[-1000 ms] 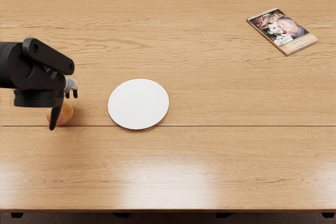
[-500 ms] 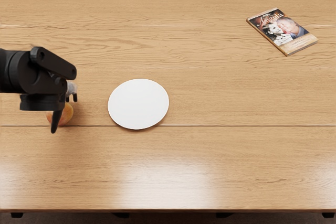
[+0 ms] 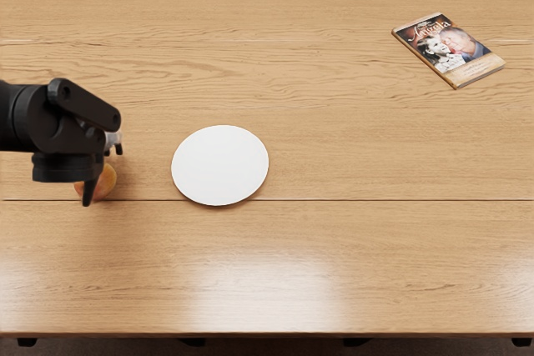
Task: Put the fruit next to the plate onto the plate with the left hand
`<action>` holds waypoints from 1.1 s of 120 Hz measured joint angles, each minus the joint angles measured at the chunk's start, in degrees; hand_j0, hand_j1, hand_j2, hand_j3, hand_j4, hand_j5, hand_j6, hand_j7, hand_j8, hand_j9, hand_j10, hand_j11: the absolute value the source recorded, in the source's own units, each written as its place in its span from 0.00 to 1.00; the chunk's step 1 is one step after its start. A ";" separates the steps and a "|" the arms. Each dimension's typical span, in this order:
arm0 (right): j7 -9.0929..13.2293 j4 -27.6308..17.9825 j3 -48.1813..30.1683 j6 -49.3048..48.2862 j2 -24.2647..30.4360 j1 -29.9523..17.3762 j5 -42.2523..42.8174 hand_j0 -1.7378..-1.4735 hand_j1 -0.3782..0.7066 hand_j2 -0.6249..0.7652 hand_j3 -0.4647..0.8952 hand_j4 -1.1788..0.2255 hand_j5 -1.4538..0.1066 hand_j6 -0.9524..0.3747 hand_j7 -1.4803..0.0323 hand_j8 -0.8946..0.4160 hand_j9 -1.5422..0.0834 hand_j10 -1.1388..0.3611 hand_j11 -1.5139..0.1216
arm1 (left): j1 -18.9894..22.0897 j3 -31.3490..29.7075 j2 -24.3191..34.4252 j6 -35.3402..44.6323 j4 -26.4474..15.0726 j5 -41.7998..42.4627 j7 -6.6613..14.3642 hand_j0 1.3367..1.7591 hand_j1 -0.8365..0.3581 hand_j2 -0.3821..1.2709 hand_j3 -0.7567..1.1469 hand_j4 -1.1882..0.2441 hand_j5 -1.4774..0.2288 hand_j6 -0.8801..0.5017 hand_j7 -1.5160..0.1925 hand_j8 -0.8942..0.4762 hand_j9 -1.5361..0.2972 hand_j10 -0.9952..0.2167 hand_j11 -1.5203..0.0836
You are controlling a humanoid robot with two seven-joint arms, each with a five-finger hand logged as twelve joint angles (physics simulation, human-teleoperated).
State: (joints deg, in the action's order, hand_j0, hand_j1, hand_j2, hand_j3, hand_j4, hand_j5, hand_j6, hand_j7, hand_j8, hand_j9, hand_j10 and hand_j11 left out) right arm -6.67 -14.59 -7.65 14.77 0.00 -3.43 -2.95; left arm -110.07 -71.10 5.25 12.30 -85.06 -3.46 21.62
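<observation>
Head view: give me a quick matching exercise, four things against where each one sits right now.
Things:
1 round white plate
2 small orange fruit
3 picture-covered paperback book
4 black left hand

Places:
A far right of the wooden table
B over the fruit, by the left edge
C middle-left of the table
D left of the plate, partly hidden

Pairs: 1-C; 2-D; 3-A; 4-B.

one plate (image 3: pixel 220 165), one fruit (image 3: pixel 106 182), one book (image 3: pixel 448 49) and one robot hand (image 3: pixel 97 156), all on one table (image 3: pixel 350 239).
</observation>
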 joint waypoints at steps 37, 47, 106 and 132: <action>-0.01 0.00 0.00 0.00 0.00 0.00 0.00 0.30 0.07 0.44 0.34 0.81 0.90 0.69 0.95 0.66 0.92 0.74 0.90 | -1.94 -1.29 0.91 0.35 -3.99 1.29 0.00 0.76 0.71 0.26 0.40 0.64 0.65 0.44 0.68 0.45 0.64 0.59 0.72; 0.00 0.00 0.00 0.00 0.00 0.00 0.00 0.30 0.07 0.44 0.34 0.81 0.90 0.69 0.95 0.66 0.92 0.74 0.90 | -1.90 -1.46 0.91 0.59 -4.19 1.96 -0.02 0.76 0.69 0.27 0.40 0.62 0.64 0.45 0.66 0.43 0.63 0.57 0.71; 0.01 0.00 0.00 0.00 0.00 0.00 -0.02 0.30 0.07 0.44 0.34 0.81 0.90 0.69 0.95 0.66 0.92 0.74 0.90 | -1.29 -1.48 0.82 5.74 -4.10 4.01 -0.27 0.76 0.59 0.28 0.40 0.55 0.56 0.35 0.59 0.36 0.56 0.49 0.63; 0.01 -0.01 0.00 0.00 0.00 0.00 -0.01 0.30 0.07 0.44 0.34 0.81 0.90 0.69 0.95 0.66 0.92 0.74 0.90 | -1.12 -1.37 0.82 6.59 -3.54 5.89 -0.47 0.76 0.57 0.28 0.40 0.53 0.54 0.33 0.57 0.34 0.54 0.47 0.61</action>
State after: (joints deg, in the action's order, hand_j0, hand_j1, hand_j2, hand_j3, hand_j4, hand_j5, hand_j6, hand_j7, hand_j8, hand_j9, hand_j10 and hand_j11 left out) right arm -6.66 -14.60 -7.65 14.77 0.00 -3.43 -2.96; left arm -111.19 -72.47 6.06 18.88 -88.60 2.44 21.15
